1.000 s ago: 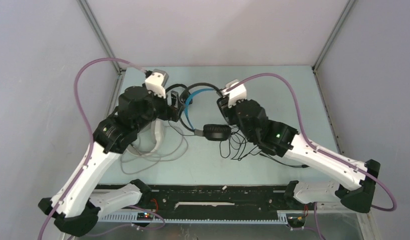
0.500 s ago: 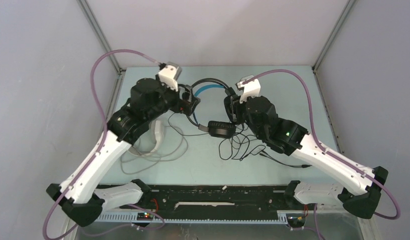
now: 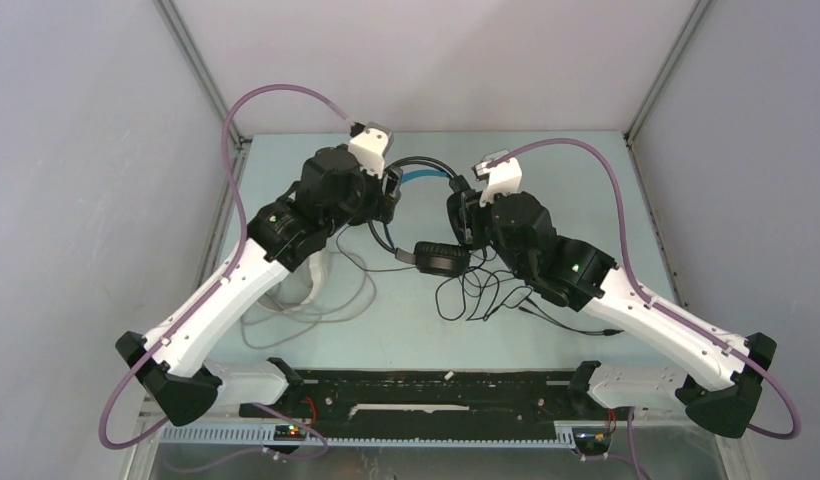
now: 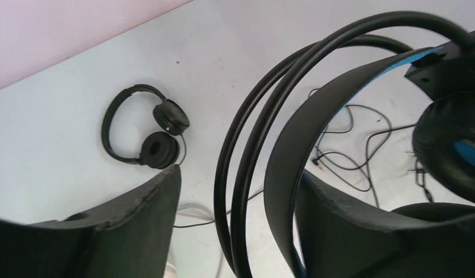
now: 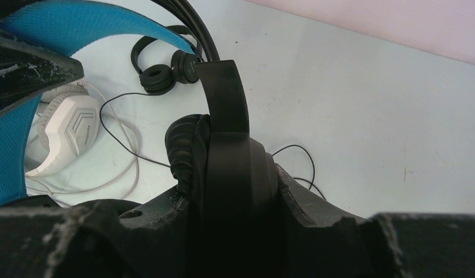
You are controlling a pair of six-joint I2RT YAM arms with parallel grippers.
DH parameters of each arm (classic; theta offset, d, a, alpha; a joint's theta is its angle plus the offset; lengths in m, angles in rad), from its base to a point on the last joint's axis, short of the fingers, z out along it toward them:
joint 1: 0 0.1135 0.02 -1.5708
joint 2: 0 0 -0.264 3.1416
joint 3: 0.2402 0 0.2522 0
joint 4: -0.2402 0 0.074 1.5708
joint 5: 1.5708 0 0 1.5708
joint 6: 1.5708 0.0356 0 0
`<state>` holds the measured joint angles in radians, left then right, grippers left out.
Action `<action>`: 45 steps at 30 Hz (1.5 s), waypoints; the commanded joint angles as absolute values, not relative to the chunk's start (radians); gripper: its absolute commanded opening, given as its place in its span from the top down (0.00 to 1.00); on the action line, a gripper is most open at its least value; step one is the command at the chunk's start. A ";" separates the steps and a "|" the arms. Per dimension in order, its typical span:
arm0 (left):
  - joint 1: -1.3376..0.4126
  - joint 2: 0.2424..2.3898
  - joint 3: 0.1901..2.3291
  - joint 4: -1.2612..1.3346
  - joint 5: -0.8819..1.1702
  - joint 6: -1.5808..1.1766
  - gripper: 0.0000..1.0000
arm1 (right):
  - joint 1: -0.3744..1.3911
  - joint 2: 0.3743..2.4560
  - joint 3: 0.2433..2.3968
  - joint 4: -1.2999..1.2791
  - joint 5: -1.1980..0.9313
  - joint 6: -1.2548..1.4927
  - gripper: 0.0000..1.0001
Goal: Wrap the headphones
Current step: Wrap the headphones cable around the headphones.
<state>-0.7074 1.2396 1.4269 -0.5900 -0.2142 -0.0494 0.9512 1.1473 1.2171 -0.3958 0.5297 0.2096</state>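
Wrist views: pinches earcup [image 5: 186, 145] of blue-band headphones [image 5: 223, 98] in right tool [image 5: 232, 205]; holds left tool [image 4: 241, 194] spread astride headband [image 4: 281, 156].

A pale blue table [image 3: 406, 340] sits inside plain grey walls [image 3: 426, 60] joined by metal corner struts [image 3: 198, 70].

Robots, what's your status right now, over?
Right tool shut on blue-band headset earcup. Left tool open around its headband. Its cable loose on table. White headset, small black headset aside.
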 commanded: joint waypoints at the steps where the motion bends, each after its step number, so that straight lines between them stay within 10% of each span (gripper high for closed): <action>1: -0.721 1.239 1.471 -0.580 -0.281 -0.010 0.37 | 0.951 1.129 1.250 -0.333 0.526 0.227 0.81; 11: -0.719 1.209 1.373 -0.516 -0.293 0.048 0.99 | 0.916 1.155 1.194 -0.244 0.275 0.192 0.67; 22: -0.591 1.189 1.461 -0.530 -0.379 0.006 1.00 | 0.859 0.986 1.154 -0.254 0.054 0.150 0.09; 45: -0.497 1.157 1.656 -0.615 -0.182 -0.127 1.00 | 0.718 0.965 0.886 -0.066 -0.248 0.126 0.29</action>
<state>-0.5091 1.1851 1.5692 -0.6800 -0.2283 -0.0631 0.7200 0.9386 0.8902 -0.1688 -0.2428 0.1234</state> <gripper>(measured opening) 0.048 0.762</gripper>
